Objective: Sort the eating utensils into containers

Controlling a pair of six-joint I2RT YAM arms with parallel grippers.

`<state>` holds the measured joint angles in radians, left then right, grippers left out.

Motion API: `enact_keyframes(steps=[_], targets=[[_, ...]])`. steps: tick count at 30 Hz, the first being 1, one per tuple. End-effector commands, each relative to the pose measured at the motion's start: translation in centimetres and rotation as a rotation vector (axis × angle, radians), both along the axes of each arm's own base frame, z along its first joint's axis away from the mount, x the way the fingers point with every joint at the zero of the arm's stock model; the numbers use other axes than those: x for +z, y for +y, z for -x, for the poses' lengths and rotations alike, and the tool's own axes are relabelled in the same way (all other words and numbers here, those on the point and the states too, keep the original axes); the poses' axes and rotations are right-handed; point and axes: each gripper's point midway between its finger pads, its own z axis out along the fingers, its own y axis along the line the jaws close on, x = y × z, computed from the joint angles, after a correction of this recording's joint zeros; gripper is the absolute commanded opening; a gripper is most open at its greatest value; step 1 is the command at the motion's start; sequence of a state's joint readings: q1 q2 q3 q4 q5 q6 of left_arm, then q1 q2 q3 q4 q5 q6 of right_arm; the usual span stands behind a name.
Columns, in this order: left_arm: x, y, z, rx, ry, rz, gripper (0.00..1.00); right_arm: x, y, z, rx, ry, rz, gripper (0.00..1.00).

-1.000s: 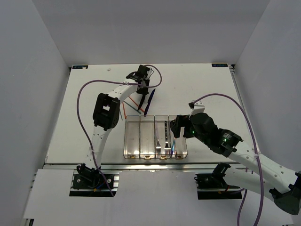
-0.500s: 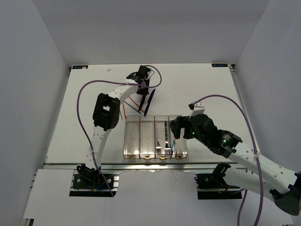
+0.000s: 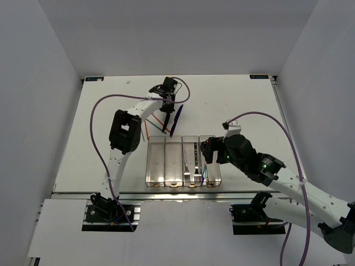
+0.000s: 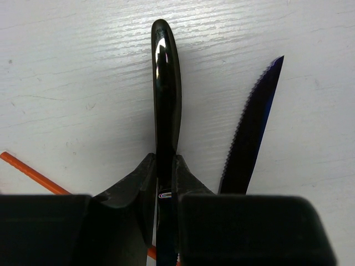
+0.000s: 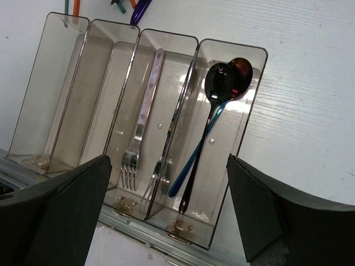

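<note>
forks (image 5: 140, 119) and spoons (image 5: 213, 108) lie in the two right clear bins (image 5: 50, 83); black knife (image 4: 165, 100), blue knife (image 4: 252, 133), chopsticks (image 4: 28, 169) beyond.

4 bins (image 5: 94, 100), 2 forks (image 5: 145, 100), 2 spoons (image 5: 221, 83), 2 knives (image 4: 166, 83); chopsticks (image 4: 28, 172) too hidden to count.

The top camera looks down from behind the near edge over the whole table (image 3: 238, 94). The left wrist camera sits close over it; the right wrist one faces the clear bins (image 5: 47, 94), also in the top view
</note>
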<state>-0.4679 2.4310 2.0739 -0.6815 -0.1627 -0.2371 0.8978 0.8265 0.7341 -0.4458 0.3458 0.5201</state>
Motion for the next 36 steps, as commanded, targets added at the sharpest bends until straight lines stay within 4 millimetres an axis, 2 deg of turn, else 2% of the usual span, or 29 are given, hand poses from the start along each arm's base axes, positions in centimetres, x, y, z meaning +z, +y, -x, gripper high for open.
enact_keyframes(steps=[1, 10, 15, 19, 27, 33, 36], targets=[[7.0, -0.1, -0.8, 0.019, -0.118, 0.042, 0.0, 0.3, -0.2, -0.6, -0.02, -0.032, -0.006, 0.89], [9.3, -0.5, -1.5, 0.03, -0.171, 0.074, 0.0, 0.1, -0.2, -0.6, -0.02, -0.031, -0.001, 0.89], [9.9, -0.4, -1.7, 0.039, -0.182, 0.075, 0.0, 0.1, -0.1, -0.6, -0.018, -0.031, 0.0, 0.89], [11.7, -0.4, -1.8, 0.049, -0.215, 0.093, 0.0, 0.1, -0.2, -0.6, -0.021, -0.032, 0.005, 0.89], [16.6, -0.2, -1.8, 0.079, -0.293, 0.141, 0.0, 0.0, 0.0, -0.8, -0.024, -0.027, 0.005, 0.89], [18.2, -0.2, -0.5, 0.12, -0.297, 0.207, 0.0, 0.1, 0.0, -0.8, -0.026, -0.025, 0.003, 0.89], [19.2, -0.2, 1.3, 0.138, -0.297, 0.253, 0.0, 0.4, 0.1, -0.9, -0.03, -0.026, -0.001, 0.89]])
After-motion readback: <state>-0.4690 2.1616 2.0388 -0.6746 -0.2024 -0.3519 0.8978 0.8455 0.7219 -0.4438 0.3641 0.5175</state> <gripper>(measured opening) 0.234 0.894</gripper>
